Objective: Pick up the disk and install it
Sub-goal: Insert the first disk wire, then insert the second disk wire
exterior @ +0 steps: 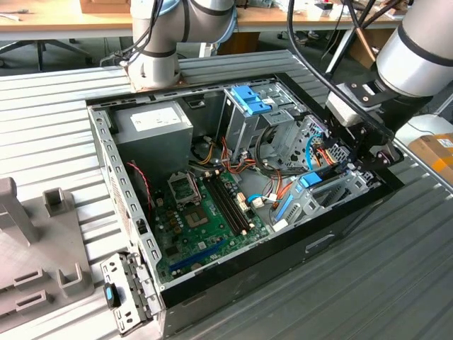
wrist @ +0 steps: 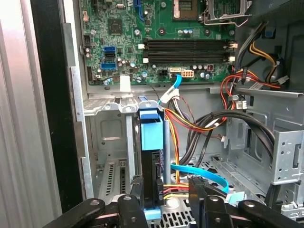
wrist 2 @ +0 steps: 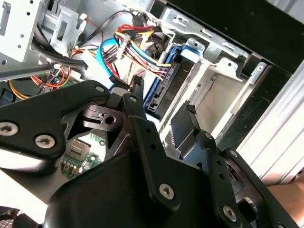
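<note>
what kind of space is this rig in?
Likely a robotics lab or workshop: an open PC case sits on a ribbed metal table, with wooden benches behind and a grey fixture alongside.

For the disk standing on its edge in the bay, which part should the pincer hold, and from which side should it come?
Grip the disk across its two flat black faces, coming from the case's open side: it stands on edge, and the open pincer straddles it.

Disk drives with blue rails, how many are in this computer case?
1. The disk stands on edge in the metal bay, inside the open end effector; cages may hide others.
</note>
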Robot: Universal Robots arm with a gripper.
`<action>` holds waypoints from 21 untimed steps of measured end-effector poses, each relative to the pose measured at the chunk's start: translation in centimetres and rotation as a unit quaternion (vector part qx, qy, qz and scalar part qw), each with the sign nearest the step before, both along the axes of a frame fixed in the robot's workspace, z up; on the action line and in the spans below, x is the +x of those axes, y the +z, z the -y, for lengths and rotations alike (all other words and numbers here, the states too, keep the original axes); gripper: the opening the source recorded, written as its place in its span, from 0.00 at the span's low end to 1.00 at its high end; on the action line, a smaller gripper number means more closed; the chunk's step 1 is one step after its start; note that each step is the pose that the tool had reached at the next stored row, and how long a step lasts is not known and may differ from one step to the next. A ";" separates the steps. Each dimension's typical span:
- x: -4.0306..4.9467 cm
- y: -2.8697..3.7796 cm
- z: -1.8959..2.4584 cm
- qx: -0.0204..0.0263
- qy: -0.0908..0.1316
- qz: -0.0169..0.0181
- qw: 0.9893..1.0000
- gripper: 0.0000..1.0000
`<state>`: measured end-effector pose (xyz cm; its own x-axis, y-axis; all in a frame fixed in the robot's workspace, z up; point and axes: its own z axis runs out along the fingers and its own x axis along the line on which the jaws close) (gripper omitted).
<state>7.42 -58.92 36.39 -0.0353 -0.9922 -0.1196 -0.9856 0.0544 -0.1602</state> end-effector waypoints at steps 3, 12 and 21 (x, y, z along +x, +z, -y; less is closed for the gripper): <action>0.01 0.01 -0.68 -0.004 0.000 -0.006 1.000 0.51; 0.29 0.11 -1.27 -0.013 0.000 -0.014 1.000 0.51; 0.29 0.11 -1.28 -0.013 0.000 -0.016 1.000 0.51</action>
<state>7.71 -57.65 36.50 -0.0390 -0.9950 -0.0918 -0.9901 0.0509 -0.1309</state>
